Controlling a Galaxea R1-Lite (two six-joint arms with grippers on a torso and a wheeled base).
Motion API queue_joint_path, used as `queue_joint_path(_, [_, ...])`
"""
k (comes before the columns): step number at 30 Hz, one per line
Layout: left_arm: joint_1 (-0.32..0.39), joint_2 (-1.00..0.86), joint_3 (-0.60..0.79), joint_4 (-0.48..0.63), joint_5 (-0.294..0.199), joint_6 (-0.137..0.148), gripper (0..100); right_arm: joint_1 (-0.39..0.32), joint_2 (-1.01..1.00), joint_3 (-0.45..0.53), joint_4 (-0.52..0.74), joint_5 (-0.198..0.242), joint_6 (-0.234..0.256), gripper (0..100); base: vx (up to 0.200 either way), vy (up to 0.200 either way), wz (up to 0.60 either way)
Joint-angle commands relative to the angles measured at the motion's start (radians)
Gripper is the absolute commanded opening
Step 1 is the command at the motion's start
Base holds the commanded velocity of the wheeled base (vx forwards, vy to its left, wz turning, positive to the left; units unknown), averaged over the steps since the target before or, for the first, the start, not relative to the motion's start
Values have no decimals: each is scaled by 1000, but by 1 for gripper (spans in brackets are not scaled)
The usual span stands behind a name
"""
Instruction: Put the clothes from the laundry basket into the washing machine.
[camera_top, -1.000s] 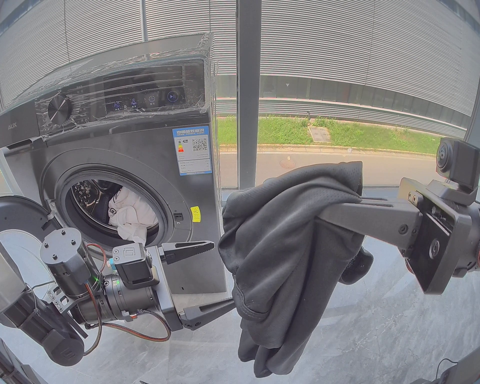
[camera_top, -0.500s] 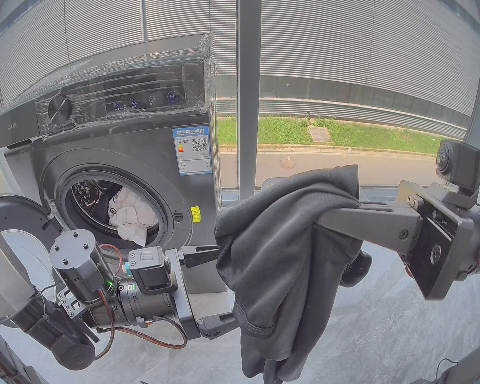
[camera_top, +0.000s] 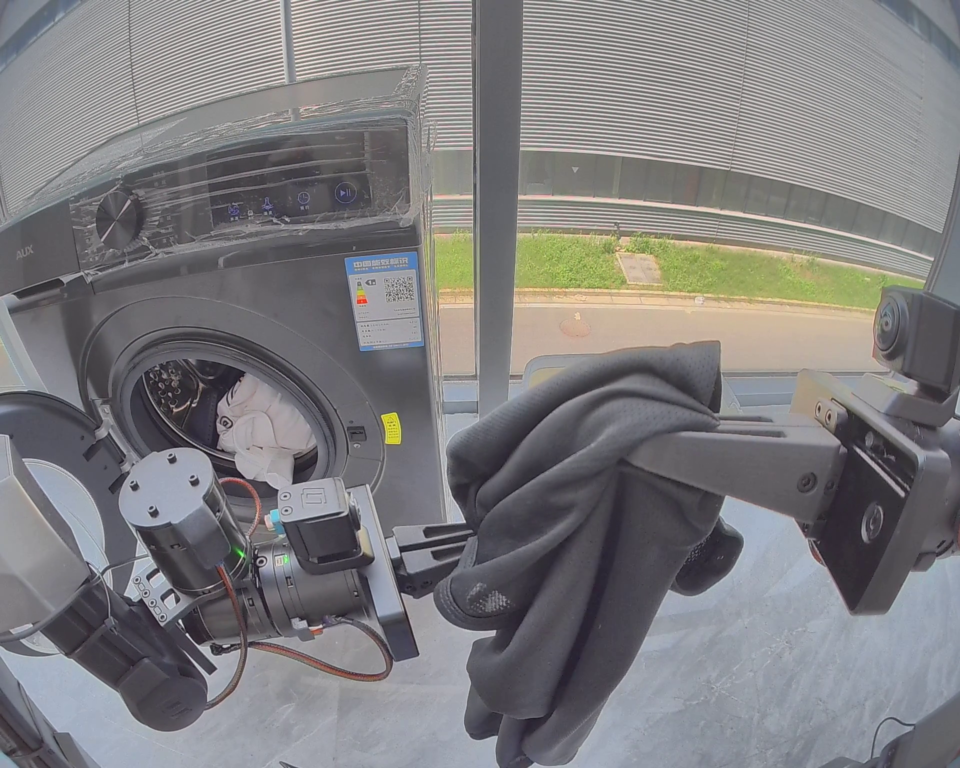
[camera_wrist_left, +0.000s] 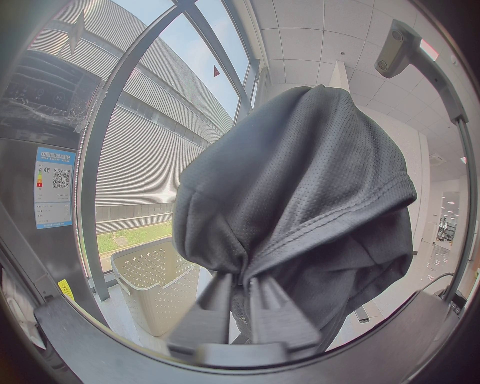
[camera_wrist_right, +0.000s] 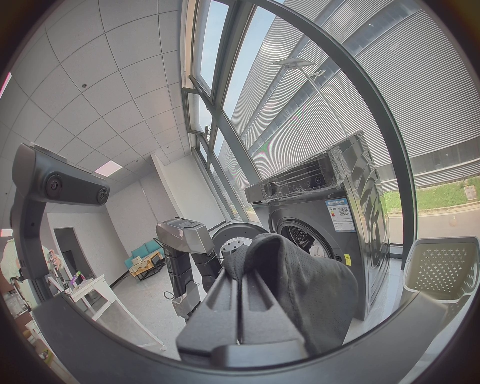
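A dark grey mesh garment (camera_top: 580, 520) hangs in the air to the right of the washing machine (camera_top: 250, 280). My right gripper (camera_top: 640, 452) is shut on its top, with the cloth draped over the fingers (camera_wrist_right: 239, 277). My left gripper (camera_top: 455, 545) is shut on the garment's near left edge, and the cloth (camera_wrist_left: 300, 200) bunches at the fingertips (camera_wrist_left: 242, 282). The machine's round door (camera_top: 40, 470) stands open at the far left. A white garment (camera_top: 262, 425) lies inside the drum. The beige laundry basket (camera_wrist_left: 155, 280) stands on the floor beside the machine, behind the hanging garment.
A grey window pillar (camera_top: 497, 190) rises just right of the machine. The floor is pale grey tile (camera_top: 780, 660) with open room to the right. The basket (camera_wrist_right: 442, 267) sits against the window.
My left gripper has moved right to the hanging garment and gone from open to shut on its edge, pulling the lower cloth up into a bunch. The right gripper has sunk slightly.
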Motion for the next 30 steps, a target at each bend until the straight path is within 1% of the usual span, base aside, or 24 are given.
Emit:
queue_joint_path(1, [-2,14,-28,0,1,0,0,3,-3,5,-1,-2,1,0,0,0,0])
queue_joint_path(4, [0,6,-33,0,15,0,0,-9,-6,9,-1,-12,3,0,0,0,0])
queue_joint_path(5, [5,2,-34,0,20,-2,0,-24,-6,16,-1,-21,4,0,0,0,0])
queue_joint_path(6, [9,-6,-34,0,24,-3,0,-57,-7,28,-1,-38,3,0,0,0,0])
queue_joint_path(7, [11,-10,-34,0,26,-3,0,-67,-7,29,1,-42,1,0,0,0,0])
queue_joint_path(8, [28,-46,-36,0,38,-16,0,-141,-9,57,-1,-72,-2,0,0,0,0])
queue_joint_path(10, [44,-78,-39,0,55,-39,0,-196,-17,77,-1,-78,-6,0,0,0,0])
queue_joint_path(14, [83,-129,-74,0,101,-71,0,-248,-35,78,-1,-87,-20,0,0,0,0])
queue_joint_path(17, [97,-152,-116,4,108,-74,0,-258,-38,82,1,-98,-22,0,0,0,0])
queue_joint_path(20, [98,-159,-151,6,113,-75,0,-242,-49,94,-1,-93,-22,0,0,0,0])
queue_joint_path(23, [98,-175,-180,10,121,-77,0,-242,-52,105,-1,-95,-22,0,0,0,0])
queue_joint_path(27, [98,-194,-185,12,128,-78,0,-248,-53,103,1,-95,-20,0,0,0,0])
queue_joint_path(30, [90,-204,-157,10,127,-77,0,-241,-55,103,1,-91,-20,0,0,0,0])
